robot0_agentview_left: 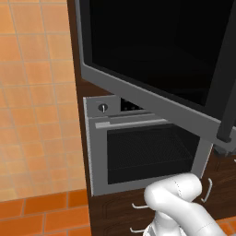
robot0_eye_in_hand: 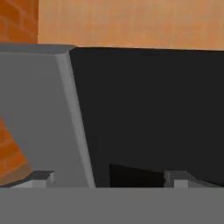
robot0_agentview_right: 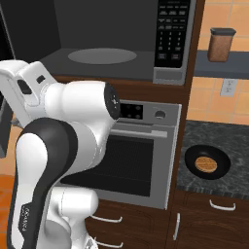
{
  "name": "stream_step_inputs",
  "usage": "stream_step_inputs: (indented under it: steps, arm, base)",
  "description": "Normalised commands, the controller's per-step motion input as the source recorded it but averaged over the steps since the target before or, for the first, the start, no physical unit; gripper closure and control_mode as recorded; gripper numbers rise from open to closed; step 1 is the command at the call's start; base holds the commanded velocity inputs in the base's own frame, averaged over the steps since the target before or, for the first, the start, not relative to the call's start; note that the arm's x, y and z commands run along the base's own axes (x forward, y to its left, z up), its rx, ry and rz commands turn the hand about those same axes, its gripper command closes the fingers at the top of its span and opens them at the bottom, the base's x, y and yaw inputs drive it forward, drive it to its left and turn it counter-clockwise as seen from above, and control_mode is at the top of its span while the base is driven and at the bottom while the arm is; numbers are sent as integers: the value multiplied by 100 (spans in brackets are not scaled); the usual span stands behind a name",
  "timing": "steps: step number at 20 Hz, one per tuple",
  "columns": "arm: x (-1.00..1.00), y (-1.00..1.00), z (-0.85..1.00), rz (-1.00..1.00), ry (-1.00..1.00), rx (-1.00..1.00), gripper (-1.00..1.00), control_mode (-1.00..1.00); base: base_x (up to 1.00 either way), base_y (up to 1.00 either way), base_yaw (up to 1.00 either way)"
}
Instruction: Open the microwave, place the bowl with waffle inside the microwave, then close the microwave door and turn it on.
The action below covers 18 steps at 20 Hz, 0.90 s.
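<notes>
The microwave [robot0_agentview_right: 121, 44] stands open, its grey cavity showing a round turntable. Its black glass door [robot0_agentview_left: 152, 55] is swung out left. The dark bowl with waffle [robot0_agentview_right: 207, 163] sits on the right counter.

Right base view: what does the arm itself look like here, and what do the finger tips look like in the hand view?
The arm is glossy white with rounded, bulbous links, a broad black band curving over one link, dark round joint caps, and small grey lettering low on its forearm link. The gripper has two small grey, blocky finger tips.
</notes>
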Motion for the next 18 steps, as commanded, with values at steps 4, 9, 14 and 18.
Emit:
stream_step_inputs:
  steps: [4, 9, 14, 18]
  arm:
    - [-37, 75, 0, 3, -4, 0, -100, -100]
    - [-40, 68, 0, 1, -6, 0, -100, -100]
    - [-29, 31, 7, 0, -6, 0, -100, -100]
    - [0, 0, 9, 0, -1, 0, -100, -100]
  base:
    - [0, 0, 0]
    - [0, 0, 0]
    - [0, 0, 0]
    - [0, 0, 0]
